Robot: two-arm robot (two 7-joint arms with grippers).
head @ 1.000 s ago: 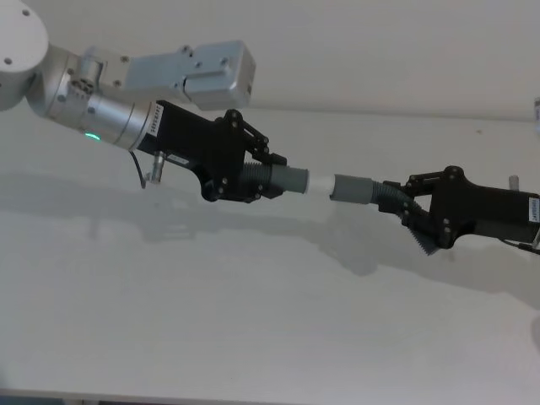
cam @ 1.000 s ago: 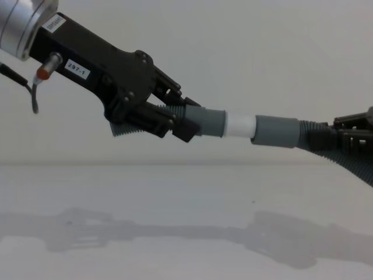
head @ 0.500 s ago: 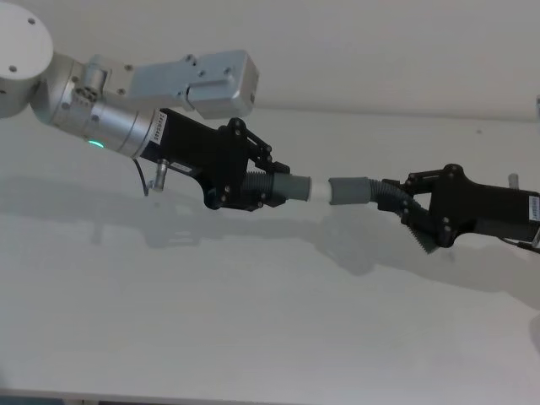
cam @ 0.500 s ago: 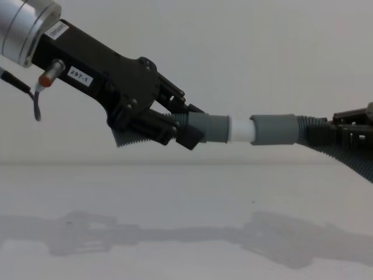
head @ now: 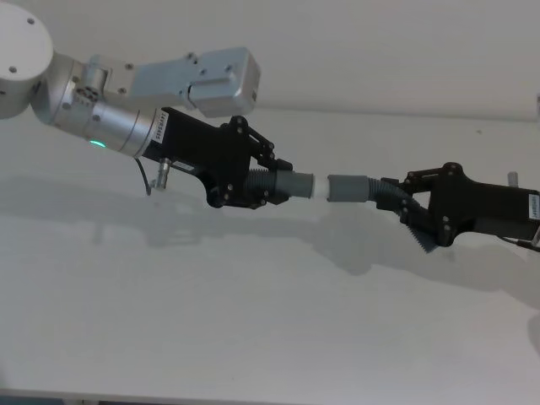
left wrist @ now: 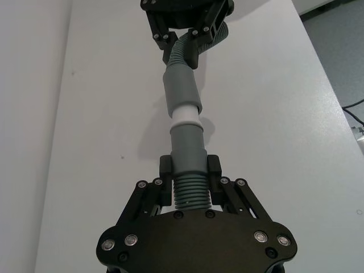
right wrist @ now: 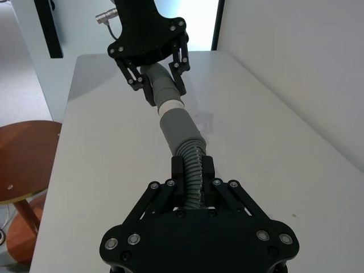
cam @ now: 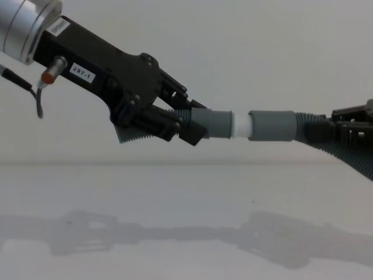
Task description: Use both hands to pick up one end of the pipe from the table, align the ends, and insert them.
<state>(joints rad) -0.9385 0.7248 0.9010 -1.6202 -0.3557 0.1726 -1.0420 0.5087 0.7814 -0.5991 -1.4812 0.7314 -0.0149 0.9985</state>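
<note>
Holding each light, bendy corrugated hose point(head: 390, 196) by the rear end of its stiff cuff point(head: 348, 187) on the left and behind the cuff on the right, we clamp left gripper point(head: 257, 179) and right gripper point(head: 415, 211) jaws tight, white tube point(cam: 240, 124) partly inserted.

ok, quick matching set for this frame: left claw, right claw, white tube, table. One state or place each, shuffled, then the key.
Things:
1. left claw
2. right claw
3. white tube
4. table

States:
A. partly showing between the two grey cuffs
B. bare surface below, carrying the shadows
C. shut on the hose piece with the white tube
D. shut on the hose piece with the wider grey cuff

Pairs: 1-C, 2-D, 3-A, 4-B
</note>
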